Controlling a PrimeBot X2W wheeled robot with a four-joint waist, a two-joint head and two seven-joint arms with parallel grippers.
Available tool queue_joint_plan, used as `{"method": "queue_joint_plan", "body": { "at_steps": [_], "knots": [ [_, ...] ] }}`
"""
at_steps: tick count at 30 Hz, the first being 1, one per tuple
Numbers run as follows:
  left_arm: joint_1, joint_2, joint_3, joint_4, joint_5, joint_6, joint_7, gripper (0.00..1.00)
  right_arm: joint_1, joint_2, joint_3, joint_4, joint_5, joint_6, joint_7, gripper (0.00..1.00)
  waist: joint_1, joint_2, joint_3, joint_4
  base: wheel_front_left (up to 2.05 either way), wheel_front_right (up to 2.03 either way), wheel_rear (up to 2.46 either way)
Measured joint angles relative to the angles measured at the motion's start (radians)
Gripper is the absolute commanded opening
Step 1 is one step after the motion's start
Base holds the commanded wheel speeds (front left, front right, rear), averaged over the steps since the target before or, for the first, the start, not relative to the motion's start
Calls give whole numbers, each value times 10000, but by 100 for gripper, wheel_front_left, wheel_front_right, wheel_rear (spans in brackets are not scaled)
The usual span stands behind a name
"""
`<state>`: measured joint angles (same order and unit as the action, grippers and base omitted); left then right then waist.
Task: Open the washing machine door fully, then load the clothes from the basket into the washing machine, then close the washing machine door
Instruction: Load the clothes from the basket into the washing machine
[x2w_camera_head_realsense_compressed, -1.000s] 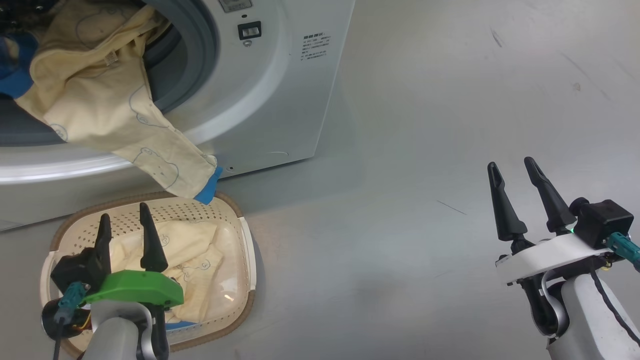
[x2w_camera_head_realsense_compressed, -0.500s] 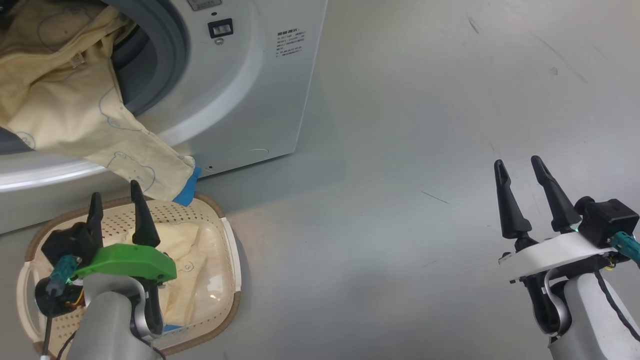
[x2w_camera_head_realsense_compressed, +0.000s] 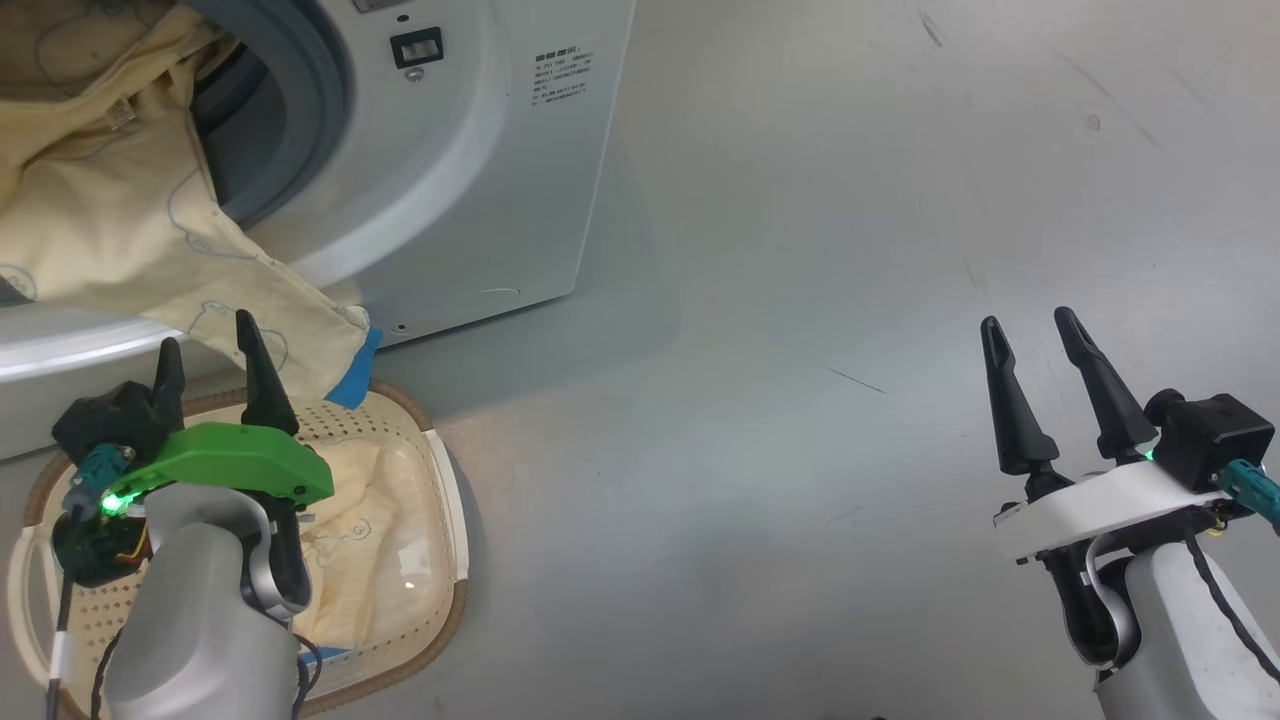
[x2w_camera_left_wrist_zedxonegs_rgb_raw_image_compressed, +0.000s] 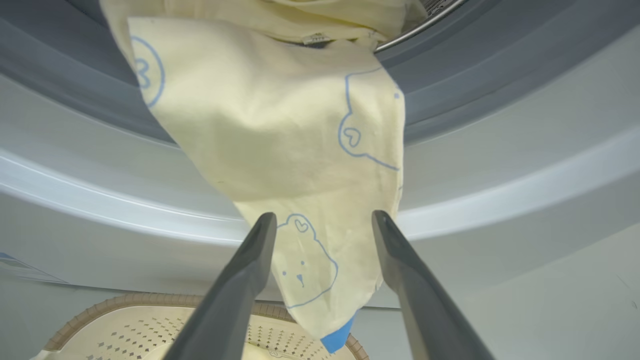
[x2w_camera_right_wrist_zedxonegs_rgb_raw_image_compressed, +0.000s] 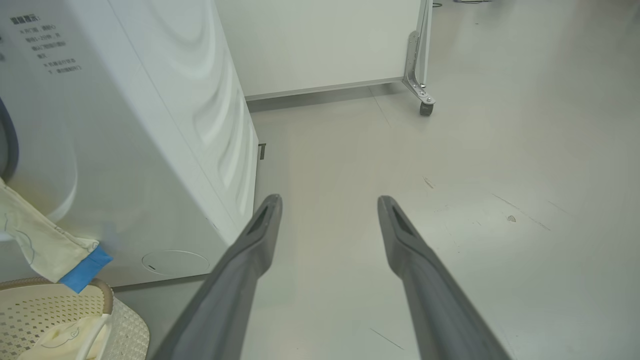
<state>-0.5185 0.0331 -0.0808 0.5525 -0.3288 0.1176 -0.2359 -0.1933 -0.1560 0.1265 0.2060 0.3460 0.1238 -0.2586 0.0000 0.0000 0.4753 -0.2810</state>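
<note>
Hanging clothes just beyond left gripper (jaws apart)

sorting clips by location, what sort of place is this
Probably a lab or test room rather than a home laundry: the washer stands alone on a bare grey floor, a basket sits before it, and a white panel on a caster stands beyond.

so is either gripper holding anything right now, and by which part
Nothing is held. The left gripper is open, aimed at the garment hanging from the washing machine; the right gripper is open above the floor.
</note>
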Motion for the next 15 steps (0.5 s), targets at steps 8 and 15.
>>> {"method": "queue_joint_plan", "body": {
  "at_steps": [8,15],
  "knots": [
    [-616,-2,430,784,-589,-2,167,100,-126,52,253,10,2,0,0,100,0,0,145,-197,0,0,0],
    [-1196,-6,460,1323,-807,-182,247,100,-174,71,244,13,13,0,0,100,0,0,231,-367,0,0,0]
  ]
}}
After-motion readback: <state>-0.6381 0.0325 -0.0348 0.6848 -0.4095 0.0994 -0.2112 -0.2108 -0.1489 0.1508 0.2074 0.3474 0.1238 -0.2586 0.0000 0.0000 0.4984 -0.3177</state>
